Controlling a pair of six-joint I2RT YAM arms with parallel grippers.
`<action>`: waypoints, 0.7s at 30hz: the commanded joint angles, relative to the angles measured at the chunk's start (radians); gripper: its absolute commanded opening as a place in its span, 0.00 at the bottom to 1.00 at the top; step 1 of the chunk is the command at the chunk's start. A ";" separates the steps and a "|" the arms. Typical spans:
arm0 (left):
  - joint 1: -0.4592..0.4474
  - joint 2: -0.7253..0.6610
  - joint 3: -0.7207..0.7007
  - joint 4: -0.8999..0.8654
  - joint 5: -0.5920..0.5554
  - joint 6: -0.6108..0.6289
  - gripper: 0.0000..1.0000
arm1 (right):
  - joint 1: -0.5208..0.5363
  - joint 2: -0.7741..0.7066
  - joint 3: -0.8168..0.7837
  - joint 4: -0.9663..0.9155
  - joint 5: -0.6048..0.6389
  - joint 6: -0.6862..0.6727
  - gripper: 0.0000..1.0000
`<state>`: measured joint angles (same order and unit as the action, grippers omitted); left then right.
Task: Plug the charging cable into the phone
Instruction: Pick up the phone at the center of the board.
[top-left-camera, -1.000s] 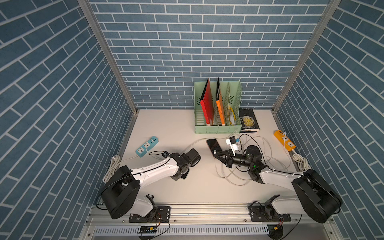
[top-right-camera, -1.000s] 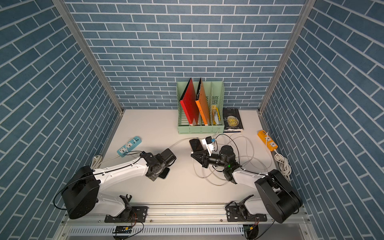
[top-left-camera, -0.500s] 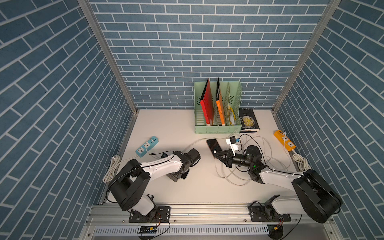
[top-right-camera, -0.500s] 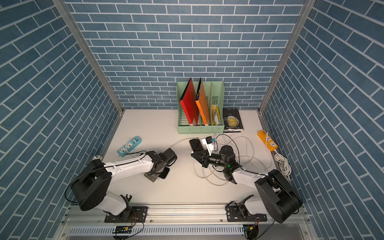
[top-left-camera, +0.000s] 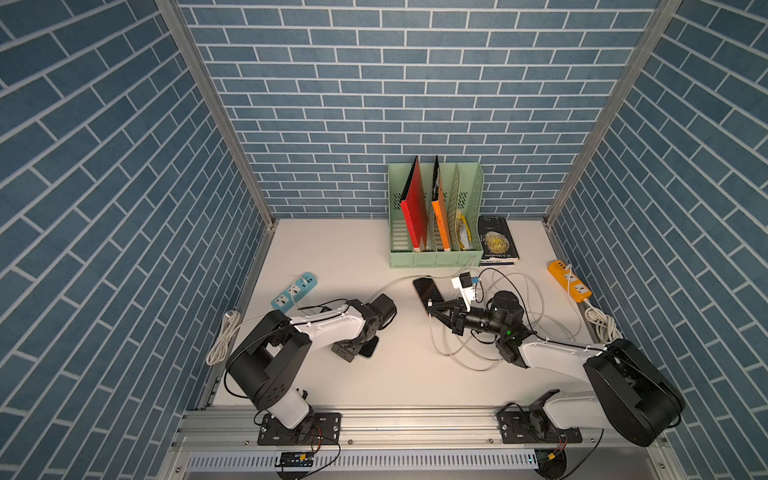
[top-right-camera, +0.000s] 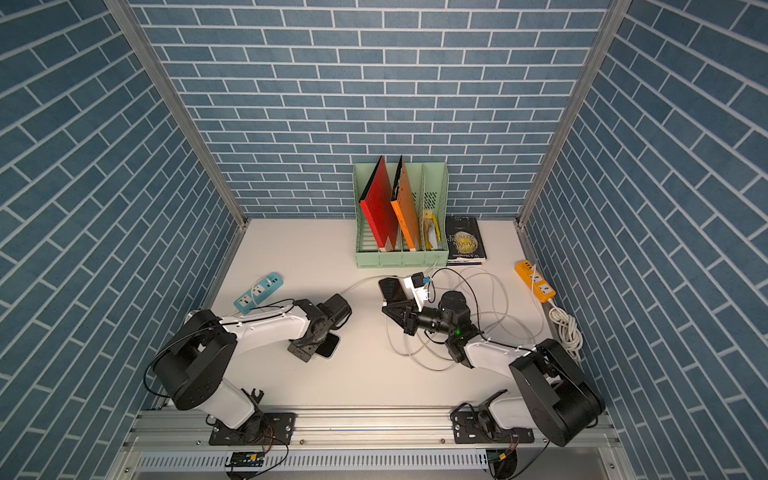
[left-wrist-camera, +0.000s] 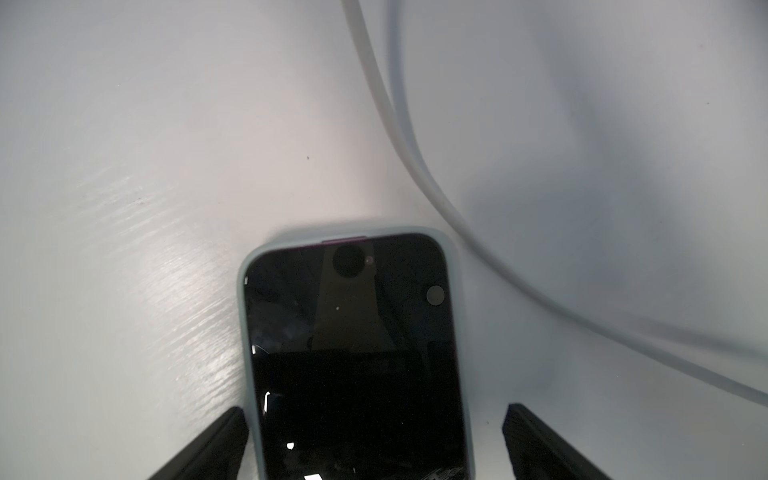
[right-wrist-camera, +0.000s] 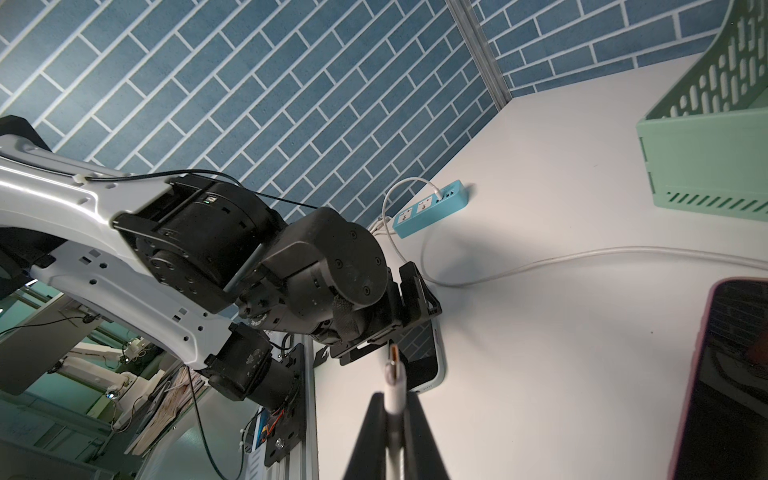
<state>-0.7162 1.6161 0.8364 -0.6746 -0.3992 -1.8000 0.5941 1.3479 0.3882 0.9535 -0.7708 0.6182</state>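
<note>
Over the last second only the left arm has moved. Its large black rear joint has drawn in toward the right, while the left gripper has come down around the phone. The right arm has stayed put. This reads as the left side settling into a bracing stance, with the clamp itself not yet made. In the left wrist view the jaws are spread wide, one finger on each side of the pale-cased phone, and neither clearly presses on it. The phone lies flat, screen up, on the white table, left of centre and fairly near. Its long axis runs roughly left to right. The earpiece end points away to the left and the port end faces right, toward the other arm. The right gripper is pressed together on the white plug of the charging cable, whose slack loops on the table beneath that arm. The plug's metal tip aims leftward, about in line with the phone's port end but well apart from it. A second, purple-edged phone lies just beyond the right gripper. It looks unrelated to the present approach.
</note>
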 joint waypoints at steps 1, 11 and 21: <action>0.010 0.043 0.007 -0.015 0.005 0.004 1.00 | 0.007 -0.008 -0.001 -0.010 0.010 -0.052 0.00; 0.015 0.174 0.038 -0.021 0.030 0.024 1.00 | 0.013 -0.017 0.003 -0.043 0.028 -0.078 0.00; 0.015 0.206 0.054 -0.042 0.021 0.048 0.70 | 0.016 -0.020 0.003 -0.045 0.034 -0.081 0.00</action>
<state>-0.7136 1.7519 0.9203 -0.7322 -0.4870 -1.7657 0.6025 1.3476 0.3882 0.9115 -0.7498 0.5709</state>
